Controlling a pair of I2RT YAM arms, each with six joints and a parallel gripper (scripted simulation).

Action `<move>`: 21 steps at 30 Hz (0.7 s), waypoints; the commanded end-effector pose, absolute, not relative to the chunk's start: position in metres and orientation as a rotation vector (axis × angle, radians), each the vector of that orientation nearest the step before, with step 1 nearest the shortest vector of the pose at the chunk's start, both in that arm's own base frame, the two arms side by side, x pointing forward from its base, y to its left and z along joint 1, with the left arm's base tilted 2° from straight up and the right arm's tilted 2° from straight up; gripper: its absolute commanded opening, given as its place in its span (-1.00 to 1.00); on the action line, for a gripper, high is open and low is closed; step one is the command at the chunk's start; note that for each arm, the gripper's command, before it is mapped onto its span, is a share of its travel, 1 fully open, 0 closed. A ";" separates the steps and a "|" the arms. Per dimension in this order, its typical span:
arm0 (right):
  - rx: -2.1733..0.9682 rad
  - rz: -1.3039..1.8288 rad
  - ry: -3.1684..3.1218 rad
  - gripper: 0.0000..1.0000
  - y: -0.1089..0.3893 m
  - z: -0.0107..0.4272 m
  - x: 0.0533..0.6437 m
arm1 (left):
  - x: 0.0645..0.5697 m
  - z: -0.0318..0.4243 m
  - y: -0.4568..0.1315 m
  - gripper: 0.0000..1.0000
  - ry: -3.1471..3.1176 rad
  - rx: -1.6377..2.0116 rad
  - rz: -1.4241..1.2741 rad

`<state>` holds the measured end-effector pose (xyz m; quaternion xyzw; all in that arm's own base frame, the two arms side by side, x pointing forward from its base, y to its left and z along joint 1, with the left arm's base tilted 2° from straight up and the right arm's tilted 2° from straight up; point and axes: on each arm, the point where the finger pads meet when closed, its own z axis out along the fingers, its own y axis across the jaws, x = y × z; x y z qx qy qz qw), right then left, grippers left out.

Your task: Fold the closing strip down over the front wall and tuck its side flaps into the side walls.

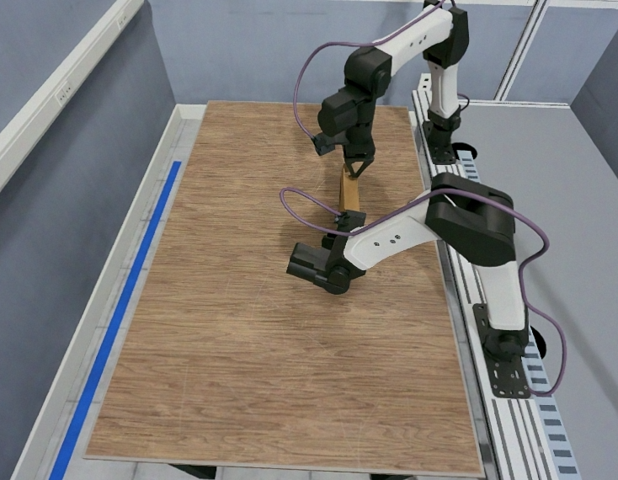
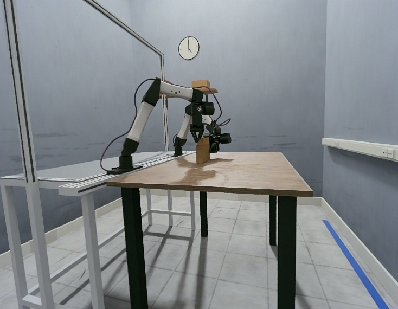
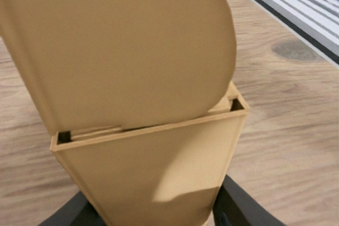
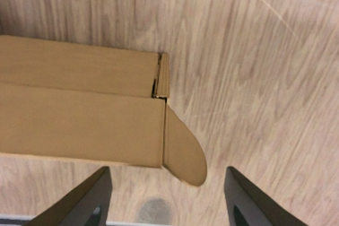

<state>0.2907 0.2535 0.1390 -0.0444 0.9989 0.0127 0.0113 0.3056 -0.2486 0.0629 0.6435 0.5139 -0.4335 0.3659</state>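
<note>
On the far wall in the exterior view, a clock [image 2: 188, 47] and a small carton on a shelf are shown that are left out of the top view. Below, the cardboard box [image 1: 349, 194] [image 2: 202, 153] [image 3: 152, 164] [image 4: 76, 67] is stood on a narrow side on the table [image 1: 237, 335] [image 2: 259, 169]. In the left wrist view, one side flap [image 3: 121, 47] is seen standing above a slotted side wall; in the right wrist view, another flap [image 4: 185, 151] is left sticking out from the closing strip [image 4: 81, 126], untucked. The inside is hidden. The right gripper [image 1: 354, 174] [image 2: 196, 139] [image 4: 168, 177] is held about half open above the box, with nothing gripped. By the left gripper [image 2: 211, 150] [image 3: 162, 178], nearly half open, the box's other end is clasped.
</note>
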 end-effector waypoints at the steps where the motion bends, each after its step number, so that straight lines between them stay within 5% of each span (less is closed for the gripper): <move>1: -0.134 0.062 3.101 0.09 0.251 0.144 0.292 | 0.304 0.078 -0.252 -0.09 1.272 1.670 -1.080; 21: -0.135 0.045 3.116 0.09 0.254 0.140 0.298 | 0.304 0.078 -0.252 -0.09 1.272 1.670 -1.080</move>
